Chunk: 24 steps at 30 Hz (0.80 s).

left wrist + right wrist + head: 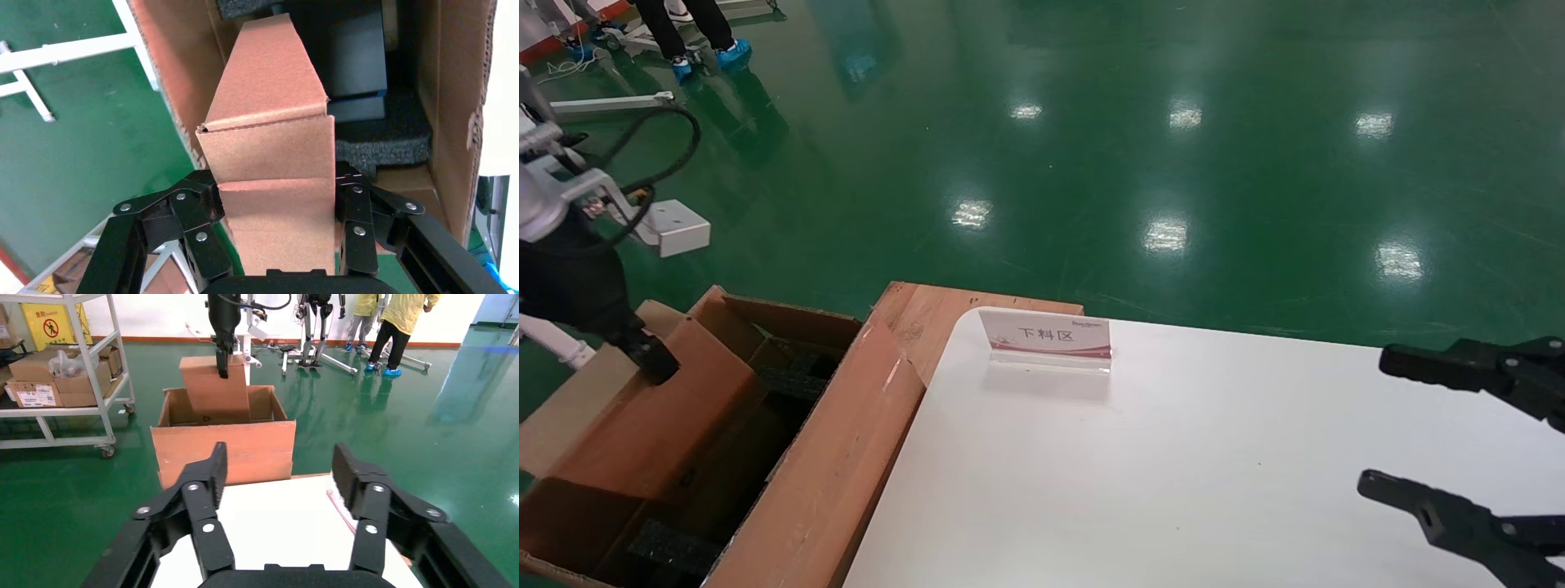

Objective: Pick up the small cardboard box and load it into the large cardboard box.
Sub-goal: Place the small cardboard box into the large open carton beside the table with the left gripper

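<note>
My left gripper (275, 202) is shut on the small cardboard box (269, 153), a plain orange-brown carton. It holds the carton tilted, with the far end down inside the large cardboard box (456, 92), over black foam (385, 138). In the head view the left gripper (654, 363) and small box (674, 425) are at the far left, inside the large box (838, 457). The right wrist view shows the small box (214, 392) standing out of the large box (226, 450). My right gripper (1375, 420) is open and empty over the white table (1173, 474).
A white sign with dark characters (1046, 335) stands at the table's far edge. A wooden surface shows under the table's white top, near the large box. A shelf cart with cartons (61, 367) and people (398, 324) stand farther off on the green floor.
</note>
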Motion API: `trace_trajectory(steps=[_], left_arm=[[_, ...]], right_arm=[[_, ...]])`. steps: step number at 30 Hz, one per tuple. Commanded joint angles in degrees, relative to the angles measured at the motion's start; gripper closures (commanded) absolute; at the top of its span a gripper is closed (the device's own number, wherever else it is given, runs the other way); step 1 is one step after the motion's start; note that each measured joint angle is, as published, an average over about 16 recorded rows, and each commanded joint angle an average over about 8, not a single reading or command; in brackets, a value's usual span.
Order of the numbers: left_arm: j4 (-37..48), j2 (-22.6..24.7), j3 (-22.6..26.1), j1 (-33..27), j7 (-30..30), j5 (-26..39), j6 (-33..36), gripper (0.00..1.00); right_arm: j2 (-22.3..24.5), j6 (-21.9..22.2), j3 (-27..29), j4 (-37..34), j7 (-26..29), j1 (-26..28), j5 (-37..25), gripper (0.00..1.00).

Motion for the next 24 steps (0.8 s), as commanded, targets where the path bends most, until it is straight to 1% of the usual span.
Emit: trace_trajectory(steps=[1, 11, 24], left_arm=[[1.25, 0.25, 0.01, 1.45, 0.43, -0.39, -0.76, 1.0], [9.39, 2.05, 0.3, 8.07, 4.81, -0.89, -3.67, 1.0], [18.51, 5.37, 0.52, 13.88, 9.73, -1.15, -4.84, 1.0]], right_arm=[[0.0, 0.0, -0.01, 0.0, 0.0, 0.0, 0.0, 0.0], [0.02, 0.02, -0.04, 0.0, -0.02, 0.01, 0.03, 0.0], [0.03, 0.04, -0.08, 0.0, -0.04, 0.02, 0.06, 0.0]])
